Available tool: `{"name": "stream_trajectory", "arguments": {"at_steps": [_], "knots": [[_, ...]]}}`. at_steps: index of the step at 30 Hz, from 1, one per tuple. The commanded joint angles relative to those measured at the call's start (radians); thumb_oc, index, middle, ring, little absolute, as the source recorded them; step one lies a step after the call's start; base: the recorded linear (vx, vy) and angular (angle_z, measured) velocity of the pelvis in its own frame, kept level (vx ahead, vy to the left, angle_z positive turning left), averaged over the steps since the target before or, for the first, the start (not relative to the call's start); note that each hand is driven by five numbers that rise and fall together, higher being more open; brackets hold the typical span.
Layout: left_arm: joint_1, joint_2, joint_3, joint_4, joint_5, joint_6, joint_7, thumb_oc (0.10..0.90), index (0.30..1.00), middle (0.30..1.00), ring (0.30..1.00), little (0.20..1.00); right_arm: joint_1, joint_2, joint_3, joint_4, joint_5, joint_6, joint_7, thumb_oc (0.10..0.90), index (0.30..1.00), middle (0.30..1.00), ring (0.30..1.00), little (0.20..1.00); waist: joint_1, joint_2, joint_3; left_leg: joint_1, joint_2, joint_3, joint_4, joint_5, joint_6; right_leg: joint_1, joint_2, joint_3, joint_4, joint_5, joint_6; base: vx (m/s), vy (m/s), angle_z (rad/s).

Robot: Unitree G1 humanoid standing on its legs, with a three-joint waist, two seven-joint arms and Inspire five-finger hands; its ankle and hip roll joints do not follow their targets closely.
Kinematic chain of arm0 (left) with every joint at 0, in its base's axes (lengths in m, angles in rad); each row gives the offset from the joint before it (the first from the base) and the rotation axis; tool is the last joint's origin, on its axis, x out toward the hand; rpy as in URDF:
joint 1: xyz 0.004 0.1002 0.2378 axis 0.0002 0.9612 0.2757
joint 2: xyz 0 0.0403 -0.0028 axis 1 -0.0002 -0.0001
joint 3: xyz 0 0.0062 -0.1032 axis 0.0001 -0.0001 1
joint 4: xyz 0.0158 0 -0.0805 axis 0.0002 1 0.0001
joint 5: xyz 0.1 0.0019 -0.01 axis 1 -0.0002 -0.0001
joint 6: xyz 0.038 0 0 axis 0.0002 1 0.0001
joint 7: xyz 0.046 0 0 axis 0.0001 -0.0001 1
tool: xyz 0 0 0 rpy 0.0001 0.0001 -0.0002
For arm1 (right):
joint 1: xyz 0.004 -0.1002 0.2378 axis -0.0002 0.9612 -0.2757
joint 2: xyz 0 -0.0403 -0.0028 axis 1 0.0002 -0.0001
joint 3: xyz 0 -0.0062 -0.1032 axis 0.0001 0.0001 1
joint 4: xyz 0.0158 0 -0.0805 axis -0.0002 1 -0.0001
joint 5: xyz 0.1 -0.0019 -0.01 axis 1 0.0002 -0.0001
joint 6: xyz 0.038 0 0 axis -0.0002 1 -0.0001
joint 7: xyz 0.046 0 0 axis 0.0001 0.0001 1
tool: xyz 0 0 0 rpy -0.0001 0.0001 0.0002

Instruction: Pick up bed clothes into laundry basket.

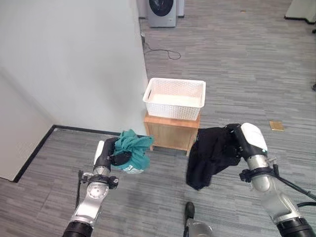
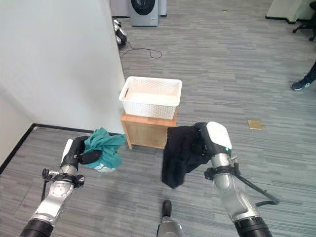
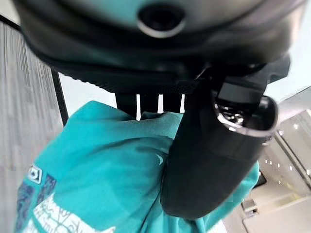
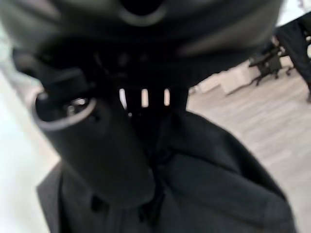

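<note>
Our left hand (image 1: pixel 109 157) grips the teal cloth (image 1: pixel 134 148), our right hand (image 1: pixel 236 144) the black garment (image 1: pixel 210 155); its loose hem may snag the white basket (image 1: pixel 175 98) rim at 12 o'clock.

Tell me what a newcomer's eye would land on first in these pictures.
First, the two bundles held up off the floor: a teal garment bunched in the left hand, and a black garment hanging from the right hand. Between and beyond them, a white laundry basket sits on a small wooden stand beside the white wall.
</note>
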Motion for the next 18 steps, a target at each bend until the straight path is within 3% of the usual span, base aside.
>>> {"name": "stream_trajectory", "arguments": {"at_steps": [1, 2, 4, 5, 6, 7, 8, 10, 13, 18], "knots": [[-0.086, 0.112, 0.021, -0.154, -0.011, -0.136, 0.065, 0.400, 0.300, 0.300, 0.300, 0.300, -0.222, -0.062, -0.068, -0.233, -0.028, -0.106, -0.132, 0.400, 0.300, 0.300, 0.300, 0.300, 0.008, -0.039, -0.068, -0.034, -0.007, 0.031, 0.091, 0.082, 0.041, 0.040, -0.034, 0.036, -0.018, -0.222, 0.059, 0.36, -0.232, -0.52], [-0.083, 0.109, 0.016, -0.170, -0.022, -0.139, 0.073, 0.400, 0.300, 0.300, 0.300, 0.300, -0.271, -0.097, -0.057, -0.257, -0.020, -0.108, -0.134, 0.400, 0.300, 0.300, 0.300, 0.300, 0.022, -0.057, -0.054, -0.104, -0.012, 0.069, 0.089, 0.036, 0.054, 0.079, -0.038, 0.052, -0.018, -0.243, 0.056, 0.48, -0.251, -0.42], [-0.077, 0.101, 0.018, -0.177, -0.023, -0.144, 0.075, 0.400, 0.300, 0.300, 0.300, 0.300, -0.301, -0.113, -0.050, -0.271, -0.018, -0.112, -0.138, 0.400, 0.300, 0.300, 0.300, 0.300, 0.031, -0.060, -0.049, -0.140, -0.024, 0.092, 0.064, 0.023, 0.060, 0.090, -0.043, 0.066, -0.018, -0.249, 0.061, 0.26, -0.084, -0.24], [-0.065, 0.091, 0.013, -0.190, -0.022, -0.148, 0.077, 0.400, 0.300, 0.300, 0.300, 0.300, -0.322, -0.126, -0.045, -0.279, -0.015, -0.122, -0.150, 0.400, 0.300, 0.300, 0.300, 0.300, 0.038, -0.054, -0.047, -0.150, -0.031, 0.114, -0.035, 0.006, 0.072, 0.102, -0.037, 0.071, -0.018, -0.258, 0.067, 0.28, 0.030, -0.46], [-0.045, 0.075, 0.006, -0.196, -0.020, -0.152, 0.078, 0.400, 0.300, 0.300, 0.300, 0.300, -0.346, -0.157, -0.043, -0.288, -0.013, -0.133, -0.163, 0.400, 0.300, 0.300, 0.300, 0.300, 0.045, -0.041, -0.047, -0.152, -0.051, 0.148, -0.216, -0.007, 0.078, 0.126, -0.029, 0.071, -0.018, -0.276, 0.079, 0.28, 0.027, -0.61], [-0.045, 0.074, 0.007, -0.196, -0.019, -0.151, 0.078, 0.400, 0.300, 0.300, 0.300, 0.300, -0.347, -0.158, -0.042, -0.288, -0.013, -0.133, -0.163, 0.400, 0.300, 0.300, 0.300, 0.300, 0.046, -0.044, -0.048, -0.148, -0.057, 0.152, -0.230, 0.003, 0.081, 0.123, -0.034, 0.073, -0.018, -0.273, 0.080, 0.32, 0.026, -0.27], [-0.019, 0.067, 0.006, -0.198, -0.020, -0.152, 0.083, 0.400, 0.300, 0.300, 0.300, 0.300, -0.370, -0.195, -0.043, -0.284, -0.011, -0.134, -0.169, 0.400, 0.300, 0.300, 0.300, 0.300, 0.061, -0.038, -0.044, -0.164, -0.080, 0.152, -0.351, 0.036, 0.077, 0.156, -0.026, 0.072, -0.018, -0.293, 0.081, 0.21, 0.002, -0.07], [0.005, 0.063, 0.011, -0.198, -0.036, -0.153, 0.086, 0.400, 0.300, 0.300, 0.300, 0.300, -0.394, -0.230, -0.041, -0.269, -0.010, -0.131, -0.172, 0.400, 0.300, 0.300, 0.300, 0.300, 0.075, -0.028, -0.050, -0.155, -0.087, 0.126, -0.427, 0.061, 0.073, 0.174, -0.013, 0.069, -0.018, -0.302, 0.081, 0.27, 0.018, -0.05], [0.058, 0.047, 0.021, -0.190, -0.044, -0.146, 0.080, 0.400, 0.300, 0.300, 0.300, 0.300, -0.398, -0.288, -0.066, -0.236, 0.007, -0.126, -0.176, 0.400, 0.300, 0.300, 0.300, 0.300, 0.073, -0.017, -0.075, -0.061, -0.091, 0.118, -0.558, 0.078, 0.074, 0.218, 0.011, 0.059, -0.018, -0.317, 0.077, 0.24, 0.022, -0.24], [0.112, 0.045, 0.024, -0.161, -0.065, -0.144, 0.075, 0.400, 0.300, 0.300, 0.300, 0.300, -0.485, -0.371, -0.039, -0.113, 0.064, -0.103, -0.203, 0.400, 0.300, 0.300, 0.300, 0.300, 0.096, -0.044, -0.106, 0.007, -0.086, 0.125, -0.630, 0.106, 0.064, 0.239, 0.011, 0.040, -0.018, -0.323, 0.083, 0.14, -0.022, 0.22]]}}
